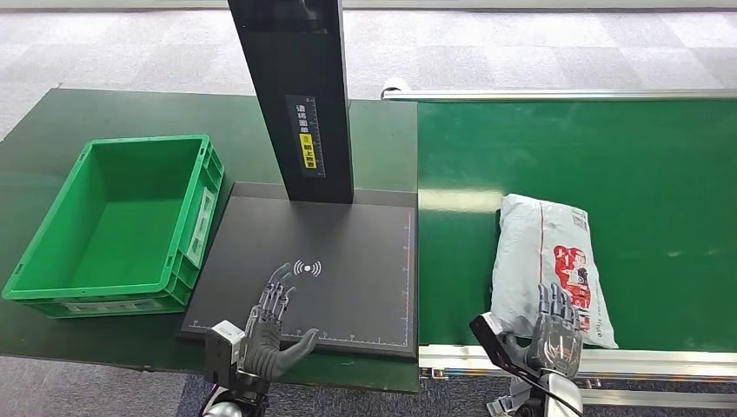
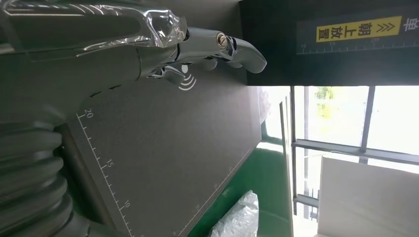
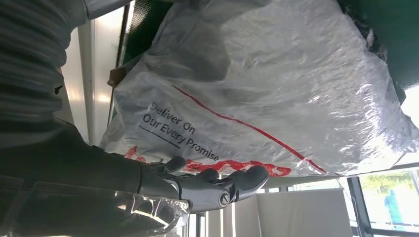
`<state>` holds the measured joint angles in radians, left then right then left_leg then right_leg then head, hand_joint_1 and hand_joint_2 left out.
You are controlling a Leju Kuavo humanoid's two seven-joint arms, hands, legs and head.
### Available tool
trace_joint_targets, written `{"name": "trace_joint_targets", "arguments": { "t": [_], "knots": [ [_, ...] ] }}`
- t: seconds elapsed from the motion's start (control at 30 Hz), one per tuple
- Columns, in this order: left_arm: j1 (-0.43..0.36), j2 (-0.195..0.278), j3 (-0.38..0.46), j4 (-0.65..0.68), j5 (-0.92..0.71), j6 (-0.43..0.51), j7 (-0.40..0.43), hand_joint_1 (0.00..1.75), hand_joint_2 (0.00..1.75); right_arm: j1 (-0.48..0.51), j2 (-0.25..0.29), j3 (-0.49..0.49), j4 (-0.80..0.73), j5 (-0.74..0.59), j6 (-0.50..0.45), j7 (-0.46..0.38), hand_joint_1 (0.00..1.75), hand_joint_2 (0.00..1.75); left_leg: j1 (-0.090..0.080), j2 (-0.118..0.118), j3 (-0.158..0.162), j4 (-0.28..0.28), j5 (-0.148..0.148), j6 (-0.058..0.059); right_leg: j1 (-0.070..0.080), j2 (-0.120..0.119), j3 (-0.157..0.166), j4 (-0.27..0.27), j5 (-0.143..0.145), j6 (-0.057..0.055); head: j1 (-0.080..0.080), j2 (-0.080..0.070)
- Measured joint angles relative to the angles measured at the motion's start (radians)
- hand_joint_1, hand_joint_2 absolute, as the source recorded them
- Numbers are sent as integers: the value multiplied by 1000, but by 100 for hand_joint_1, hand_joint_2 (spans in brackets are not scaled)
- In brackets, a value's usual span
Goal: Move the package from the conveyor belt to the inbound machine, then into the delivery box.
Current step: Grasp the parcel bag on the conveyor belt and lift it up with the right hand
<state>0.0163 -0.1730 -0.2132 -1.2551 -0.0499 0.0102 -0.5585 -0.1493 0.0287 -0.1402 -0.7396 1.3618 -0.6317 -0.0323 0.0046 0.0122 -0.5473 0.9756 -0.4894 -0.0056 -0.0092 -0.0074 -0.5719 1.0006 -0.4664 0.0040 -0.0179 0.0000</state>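
Grey carpet tiles cover the floor behind a dark green table [image 1: 130, 113], and the green conveyor belt [image 1: 608, 156] runs on my right with a silver rail [image 1: 556, 94] at its far edge and another one at the near edge. The package [image 1: 543, 261], a grey plastic bag with red print, lies on the belt close to its near rail, and much open green belt stays around its far and right sides. In my right wrist view I read "Deliver On Our Every Promise" on it. My right hand [image 1: 556, 334] is at the near end of the package, fingers spread and a little curled; I cannot tell if they touch it. My left hand [image 1: 274, 326] hovers over the near edge of the black inbound machine [image 1: 348, 269], fingers apart, holding nothing. Its plate has ruler marks along the edges and a white wireless sign. The black post [image 1: 300, 87] carries a yellow Chinese label. The green delivery box [image 1: 52, 252] stands just beside the machine on the left.
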Motion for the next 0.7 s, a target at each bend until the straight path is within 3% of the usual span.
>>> {"name": "trace_joint_targets", "arguments": {
  "t": [0.5,0.63,0.7],
  "knots": [
    [-10,0,0,0,0,-1,2,0,175,-98,37,14,94,-1,-1,-17,1,175,0,0,0,0,0,0,0,0,0,0,0,0,0,0],
    [-15,0,0,0,0,-2,4,0,175,-105,41,14,107,-5,0,-20,171,175,0,0,0,0,0,0,0,0,0,0,0,0,0,0],
    [-17,0,0,0,-1,-3,6,0,175,-107,43,14,115,-17,0,-31,175,175,0,0,0,0,0,0,0,0,0,0,0,0,0,0]
  ]
}}
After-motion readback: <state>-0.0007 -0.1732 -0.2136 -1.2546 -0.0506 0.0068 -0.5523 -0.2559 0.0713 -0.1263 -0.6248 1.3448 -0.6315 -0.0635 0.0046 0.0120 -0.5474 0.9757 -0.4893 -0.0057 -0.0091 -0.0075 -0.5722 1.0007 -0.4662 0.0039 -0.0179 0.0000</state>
